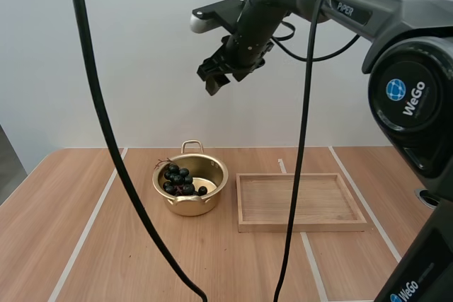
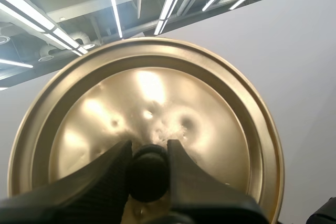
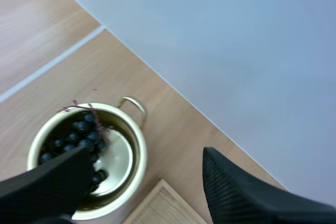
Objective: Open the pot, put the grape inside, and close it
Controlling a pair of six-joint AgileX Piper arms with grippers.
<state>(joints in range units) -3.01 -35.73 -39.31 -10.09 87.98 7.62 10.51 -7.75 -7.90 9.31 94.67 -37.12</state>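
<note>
Lid aloft, fruit in place: my left hand (image 2: pixel 148 145) is pinching the black round knob (image 2: pixel 149 174) of the golden metal lid (image 2: pixel 157 93), fingers clamped on either side of it and carrying the lid in the air. My right hand (image 1: pixel 218 79) is hovering high above the light wooden desk (image 1: pixel 71 203), fingers spread wide and holding nothing. Below it, the bunch of dark grapes (image 1: pixel 178 180) is lying inside the small golden metal pot (image 1: pixel 185 206), which is standing uncovered just beside the shallow wooden tray (image 1: pixel 301 225). By my reckoning only the closing is left. The dangers: the lid is hanging from one small knob and could swing or slip on the way down, landing tilted on the rim. The thin reddish stem (image 3: pixel 79 107) is poking up at the pot's edge and could keep the lid from seating.
</note>
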